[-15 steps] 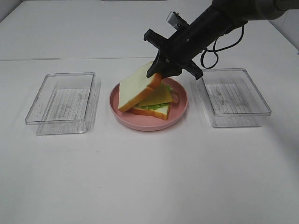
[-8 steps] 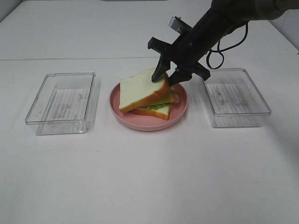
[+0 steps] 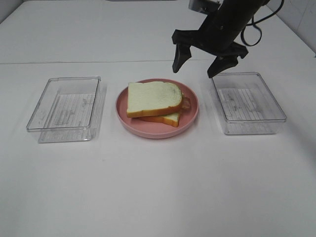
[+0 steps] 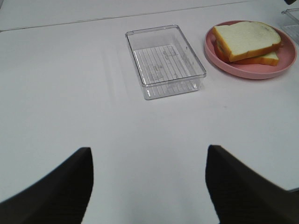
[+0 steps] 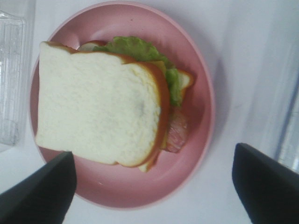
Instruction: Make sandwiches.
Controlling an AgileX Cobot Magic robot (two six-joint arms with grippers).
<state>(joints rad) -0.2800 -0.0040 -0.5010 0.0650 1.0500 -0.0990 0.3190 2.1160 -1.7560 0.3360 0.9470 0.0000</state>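
Note:
The sandwich [image 3: 153, 102] sits stacked on the round pink plate [image 3: 192, 112]: a pale top bread slice [image 5: 96, 107] with orange crust lies flat over green lettuce [image 5: 135, 49], a brown bacon strip [image 5: 175, 133] and the bottom slice [image 3: 165, 118]. It also shows in the left wrist view [image 4: 246, 41]. My right gripper [image 3: 198, 63] is open and empty, raised above the plate's far right side. My left gripper [image 4: 149, 177] is open and empty over bare table, well away from the plate [image 4: 233, 69].
A clear plastic tray [image 3: 65, 108] stands left of the plate and another [image 3: 248, 102] to its right; both look empty. The left tray also shows in the left wrist view [image 4: 163, 60]. The table is white.
My right gripper let go of the top bread slice, opened wide and rose up and to the right. The slice went from tilted to lying flat on the stack.

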